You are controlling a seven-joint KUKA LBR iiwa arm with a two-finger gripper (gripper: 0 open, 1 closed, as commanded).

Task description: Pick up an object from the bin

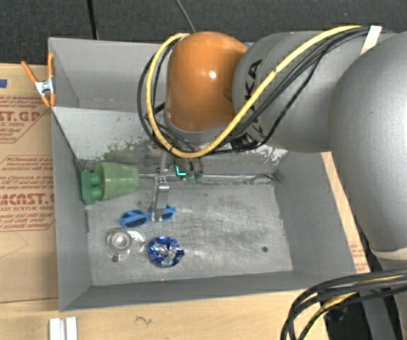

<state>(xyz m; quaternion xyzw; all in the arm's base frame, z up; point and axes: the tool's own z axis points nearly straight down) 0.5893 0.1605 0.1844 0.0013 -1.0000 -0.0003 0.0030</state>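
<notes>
My gripper [161,202] hangs below the orange cover, in the left half of the bin, with its tip down at a small flat blue piece [166,211]. A second blue piece [132,217] lies just left of it. A green plastic cup [109,181] lies on its side against the left wall, up and left of the gripper. In front of the gripper sits a crumpled blue and silver ball [164,251]. Beside the ball on its left is a small shiny silver cap [120,241].
The arm and its orange cover with cables hang over the bin's back and middle. The bin's sloping left wall stands close to the green cup. Bare grey floor stretches to the right of the gripper.
</notes>
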